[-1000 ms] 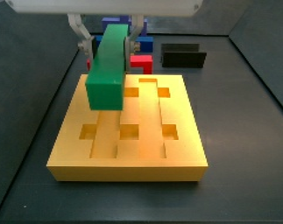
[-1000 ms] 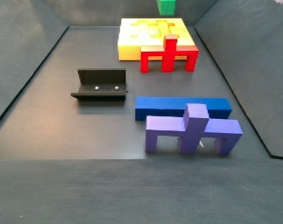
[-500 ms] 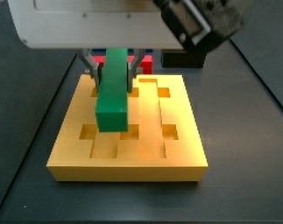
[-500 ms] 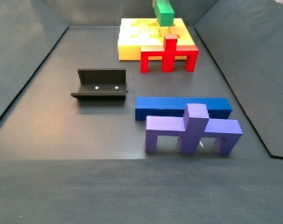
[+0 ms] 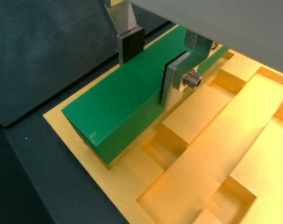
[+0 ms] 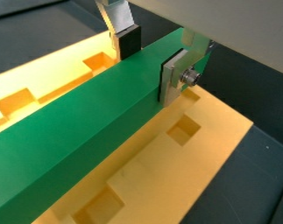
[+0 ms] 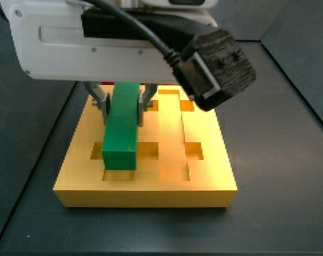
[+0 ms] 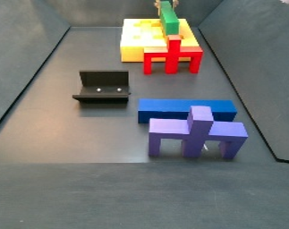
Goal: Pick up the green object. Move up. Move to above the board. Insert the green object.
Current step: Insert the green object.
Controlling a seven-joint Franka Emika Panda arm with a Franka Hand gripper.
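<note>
So compared to half a second back, the gripper (image 7: 120,98) has come lower and closer to the top of the board (image 7: 211,170), and the green bar (image 7: 122,128) is now sitting much nearer the slab, its front end right down by the near row of holes. A second ago it was hanging higher over the board, so it's clearly been travelling almost straight down. In the opposite side view the bar (image 8: 169,17) is also showing lower against the board (image 8: 140,40) than before.

I'm seeing the fingers (image 5: 178,73) clamped on the bar (image 5: 130,101) from both sides in both wrist views, plates pressing flat on the green (image 6: 91,149), so it's gripping it. The bar is lying lengthwise over one of the board's grooves (image 5: 231,131), but I can't tell whether it's actually touching yet.

Hard to see stuff: the arm's big white housing is blocking the blocks behind the board in a side view. The red cross block (image 8: 173,55) is covering part of the board, and the bar is cut off at the frame's top edge there. The black box (image 8: 102,87) and blue blocks (image 8: 189,112) haven't budged.
</note>
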